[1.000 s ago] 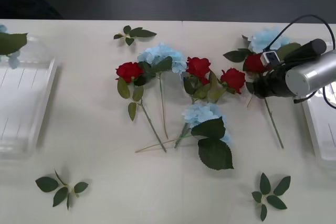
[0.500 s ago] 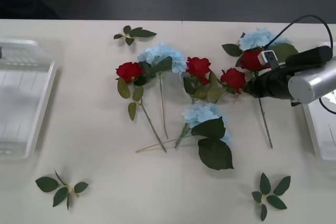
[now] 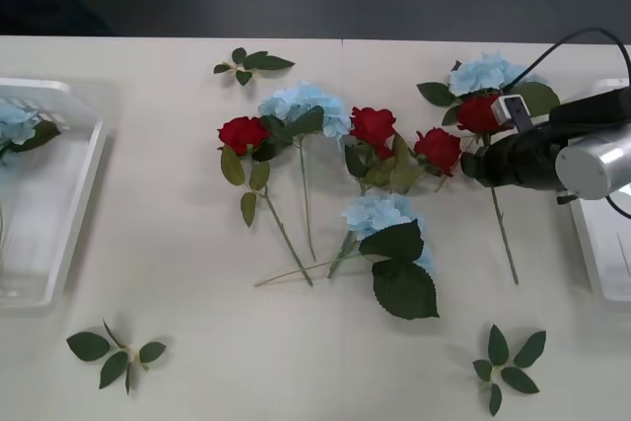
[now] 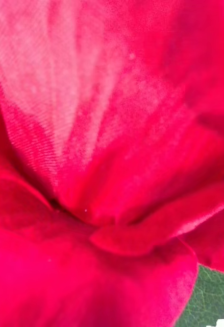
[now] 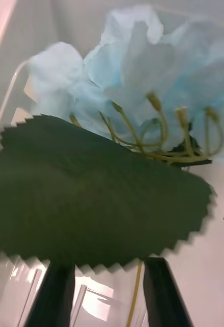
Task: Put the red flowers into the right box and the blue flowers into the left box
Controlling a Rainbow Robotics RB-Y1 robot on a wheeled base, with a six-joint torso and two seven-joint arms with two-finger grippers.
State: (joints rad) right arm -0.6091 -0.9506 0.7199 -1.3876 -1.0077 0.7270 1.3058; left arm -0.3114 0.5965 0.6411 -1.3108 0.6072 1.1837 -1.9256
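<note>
— How many red roses (image 3: 242, 133) do you count?
— Four, all lying outside the left box (image 3: 59, 244), off to its right.
— And blue flowers (image 3: 304, 105)?
— Four as well. One lies inside the left box, and the other three are out on the table (image 3: 177, 273) to its right, among the roses.
— Boxes?
— Two white ones: the left box, and a right box (image 3: 601, 253) far across from it.
— Any loose greenery?
— Three leaf sprigs (image 3: 113, 354) with no bloom. One is near the left box's front corner, and two are farther to its right.
</note>
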